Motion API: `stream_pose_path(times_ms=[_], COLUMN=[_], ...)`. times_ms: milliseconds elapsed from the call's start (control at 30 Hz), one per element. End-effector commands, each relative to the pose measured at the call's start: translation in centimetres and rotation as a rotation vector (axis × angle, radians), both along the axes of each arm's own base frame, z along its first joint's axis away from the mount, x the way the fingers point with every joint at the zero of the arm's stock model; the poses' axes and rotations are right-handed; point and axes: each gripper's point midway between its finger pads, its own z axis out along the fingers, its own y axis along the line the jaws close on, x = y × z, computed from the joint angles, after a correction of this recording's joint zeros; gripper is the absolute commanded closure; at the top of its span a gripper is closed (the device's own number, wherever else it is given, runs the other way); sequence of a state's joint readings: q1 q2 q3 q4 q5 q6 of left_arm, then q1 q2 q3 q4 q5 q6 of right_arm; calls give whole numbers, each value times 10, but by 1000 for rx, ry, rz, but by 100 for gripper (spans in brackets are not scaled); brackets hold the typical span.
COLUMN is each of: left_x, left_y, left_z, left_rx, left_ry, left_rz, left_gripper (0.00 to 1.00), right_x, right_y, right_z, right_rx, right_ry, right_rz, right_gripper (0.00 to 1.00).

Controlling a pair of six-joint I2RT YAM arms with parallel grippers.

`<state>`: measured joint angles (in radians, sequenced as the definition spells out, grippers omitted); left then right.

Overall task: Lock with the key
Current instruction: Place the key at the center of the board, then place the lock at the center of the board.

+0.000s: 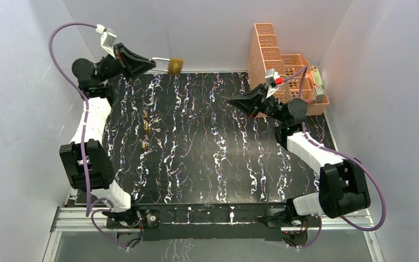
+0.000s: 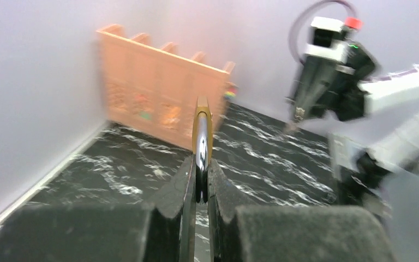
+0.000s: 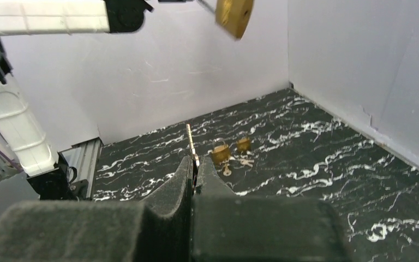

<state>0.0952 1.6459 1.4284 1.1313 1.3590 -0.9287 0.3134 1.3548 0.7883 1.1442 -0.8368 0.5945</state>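
Tightly around key (image 3: pixel 189 136): right gripper (image 3: pixel 195 164)

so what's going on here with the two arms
The left pincer is shut on a brass padlock and holds it in the air near the back wall. The right pincer is shut on a small key, which sticks out past its fingertips, raised above the table. Key and padlock are well apart, so the key is not in the lock yet. Spare padlocks and keys lie on the marbled table.
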Motion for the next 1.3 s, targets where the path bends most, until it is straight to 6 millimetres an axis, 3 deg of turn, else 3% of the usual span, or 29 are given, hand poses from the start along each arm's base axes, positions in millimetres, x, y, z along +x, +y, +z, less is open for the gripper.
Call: stream_pose_path(times_ms=[0,167,333,433,600,700,867,933,1100,1267], left_x=[60,121,147,150,140,135,133,133,138,146], left_y=[40,80,129,148,152,150,145,147,156,153], left_z=[4,-42,-93,-112,-154,-174,-190,-196,-215,-238], left_rx=[70,268,446,530,680,735,766,785,819,813], left_ry=[-54,26,98,157,252,296,341,366,423,480], left_rz=[444,700,960,1053,1085,1068,1034,1031,1068,1055], left_gripper=[100,100,100,100,100,100,100,100,100,100], right_x=[15,43,65,74,103,123,147,155,170,177], right_y=[4,40,91,118,168,207,263,279,307,320], right_z=[1,-5,-14,-27,-49,-81,-112,-113,-128,-140], right_rx=[-50,-84,-130,-163,-162,-173,-151,-118,-73,-53], right_ry=[18,32,8,-6,13,28,-14,-32,-42,-63], right_rz=[-41,-51,-90,-134,-185,-186,-184,-178,-166,-182], right_gripper=[100,100,100,100,100,100,100,100,100,100])
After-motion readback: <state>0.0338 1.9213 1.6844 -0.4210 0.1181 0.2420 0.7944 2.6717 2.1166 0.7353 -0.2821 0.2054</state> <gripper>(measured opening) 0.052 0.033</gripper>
